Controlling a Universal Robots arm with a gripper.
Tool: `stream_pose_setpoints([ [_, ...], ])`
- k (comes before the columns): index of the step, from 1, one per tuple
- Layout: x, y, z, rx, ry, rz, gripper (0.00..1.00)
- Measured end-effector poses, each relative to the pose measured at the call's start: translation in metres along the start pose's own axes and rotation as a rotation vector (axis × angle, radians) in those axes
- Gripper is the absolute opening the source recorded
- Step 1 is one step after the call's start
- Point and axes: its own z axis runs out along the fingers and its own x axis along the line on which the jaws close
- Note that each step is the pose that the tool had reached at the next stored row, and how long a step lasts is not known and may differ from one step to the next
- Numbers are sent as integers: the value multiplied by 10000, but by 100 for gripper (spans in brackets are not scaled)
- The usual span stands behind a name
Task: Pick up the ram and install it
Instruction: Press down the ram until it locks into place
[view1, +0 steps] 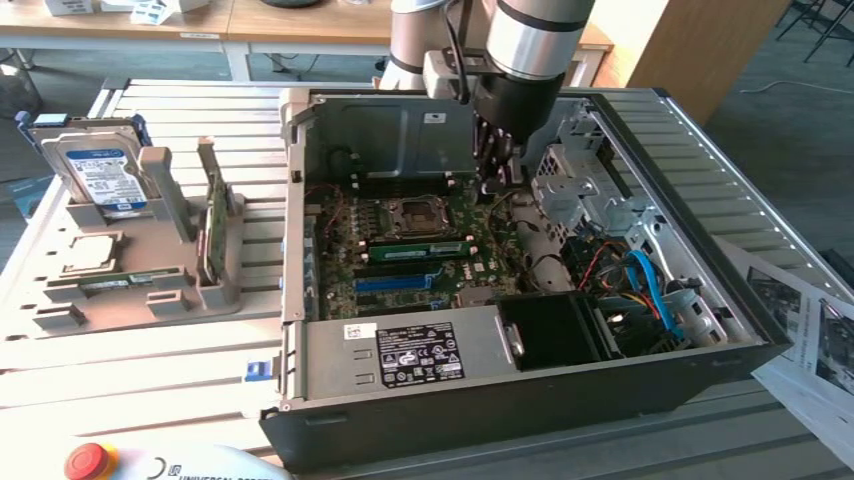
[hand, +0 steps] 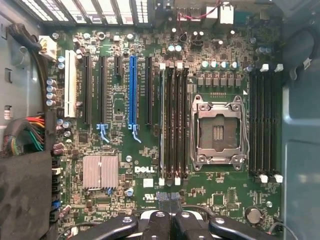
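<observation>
A ram (view1: 416, 250), a narrow green stick, stands on edge in a slot of the motherboard (view1: 400, 290) inside the open computer case. In the wrist view it shows edge-on as a thin pale line (hand: 161, 125) in the outermost slot of the bank beside the processor socket (hand: 218, 131). My gripper (view1: 497, 178) hangs above the board, toward the back of the case and apart from the ram. Its fingers (hand: 162, 207) are pressed together, shut on nothing. Another thin green stick (view1: 127, 281) lies in the grey holder tray (view1: 80, 310) at the exterior view's left.
On the tray stand a silver hard drive with a blue label (view1: 100, 175) and an upright green expansion card (view1: 210, 215). Case walls (view1: 296, 200), a drive cage (view1: 574, 185), cables (view1: 647, 285) and a silver-grey power-supply box (view1: 561, 330) surround the board. A red stop button (view1: 87, 460) sits at the front.
</observation>
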Motion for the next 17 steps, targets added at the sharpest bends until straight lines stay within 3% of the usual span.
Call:
stream_pose_setpoints([
  [10,5,-1,168,2,-1,61,11],
  [17,6,-1,211,3,0,102,11],
])
